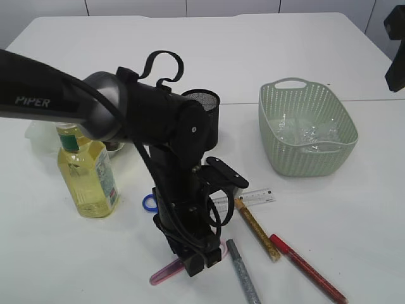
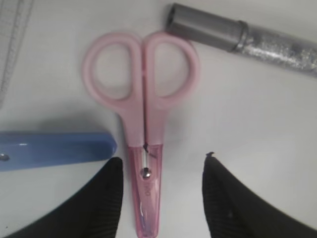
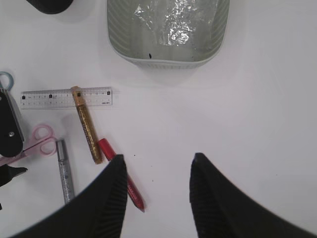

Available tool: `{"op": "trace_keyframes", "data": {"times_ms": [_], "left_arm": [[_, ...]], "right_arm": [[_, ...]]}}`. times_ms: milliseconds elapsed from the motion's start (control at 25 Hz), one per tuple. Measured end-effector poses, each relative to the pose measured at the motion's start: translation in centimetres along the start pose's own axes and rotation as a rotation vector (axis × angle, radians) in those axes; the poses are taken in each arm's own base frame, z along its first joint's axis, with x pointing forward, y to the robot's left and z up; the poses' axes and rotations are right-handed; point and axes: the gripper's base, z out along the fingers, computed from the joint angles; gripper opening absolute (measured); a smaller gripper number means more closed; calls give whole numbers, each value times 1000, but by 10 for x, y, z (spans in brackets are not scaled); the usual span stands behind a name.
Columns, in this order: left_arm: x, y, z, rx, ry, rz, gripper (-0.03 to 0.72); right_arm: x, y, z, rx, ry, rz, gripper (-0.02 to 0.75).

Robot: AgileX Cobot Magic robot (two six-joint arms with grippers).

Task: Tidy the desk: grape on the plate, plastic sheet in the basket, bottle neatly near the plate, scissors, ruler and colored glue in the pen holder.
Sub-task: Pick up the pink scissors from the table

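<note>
The pink scissors (image 2: 146, 114) lie flat on the table, their capped blades running between the open fingers of my left gripper (image 2: 162, 158), closer to the left finger, with neither finger touching them. From outside, the left gripper (image 1: 197, 263) hangs low over the pink scissors (image 1: 166, 273). My right gripper (image 3: 158, 157) hovers high and open, holding nothing. The ruler (image 1: 250, 199), gold glue (image 1: 258, 229), red glue (image 1: 308, 266) and silver glue (image 1: 243, 272) lie loose. The bottle (image 1: 88, 177) stands at the left. The plastic sheet (image 1: 304, 133) is in the green basket (image 1: 272, 114). The grape is hidden.
The black mesh pen holder (image 1: 205, 101) stands behind my left arm. A blue scissors handle (image 1: 149, 202) pokes out beside the arm, and its blue body (image 2: 54, 148) lies left of the pink pair. A pale container (image 1: 37, 136) sits behind the bottle.
</note>
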Motion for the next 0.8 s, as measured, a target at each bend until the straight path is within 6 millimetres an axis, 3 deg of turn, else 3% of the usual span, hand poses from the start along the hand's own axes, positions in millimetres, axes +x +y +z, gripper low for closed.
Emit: {"op": "trace_keyframes", "data": {"times_ms": [800], "left_arm": [[-1, 1, 12, 12, 23, -9, 368]], "right_arm": [[0, -1, 0, 9, -1, -3, 313]]}}
